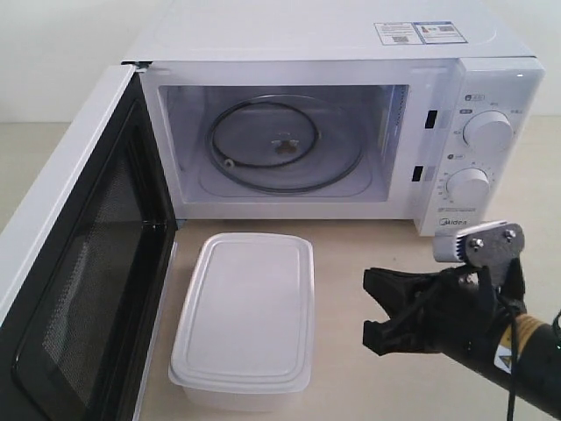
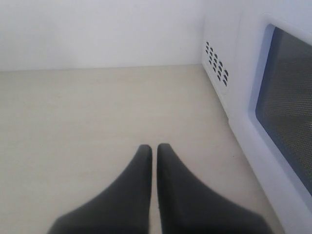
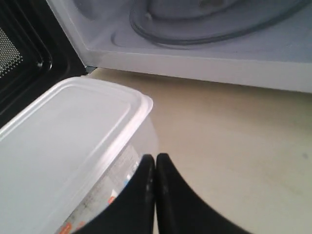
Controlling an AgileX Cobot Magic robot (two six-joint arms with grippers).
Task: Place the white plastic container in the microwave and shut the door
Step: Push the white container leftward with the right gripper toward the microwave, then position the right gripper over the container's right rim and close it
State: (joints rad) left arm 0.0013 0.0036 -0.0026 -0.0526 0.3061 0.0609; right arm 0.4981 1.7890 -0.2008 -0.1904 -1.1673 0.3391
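One beige table (image 1: 368,250) bears the microwave (image 1: 351,35), white wall (image 1: 53,53) behind.

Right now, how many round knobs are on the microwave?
2. Both are on the right side of the microwave: the upper dial sits above the lower dial. None looks hidden.

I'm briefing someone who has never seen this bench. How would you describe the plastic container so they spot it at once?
Find the white microwave with its door swung open to the left. On the table in front of its opening lies the white plastic container. Unlike the tall boxy microwave, it is a shallow rounded-corner box with a plain flat lid.
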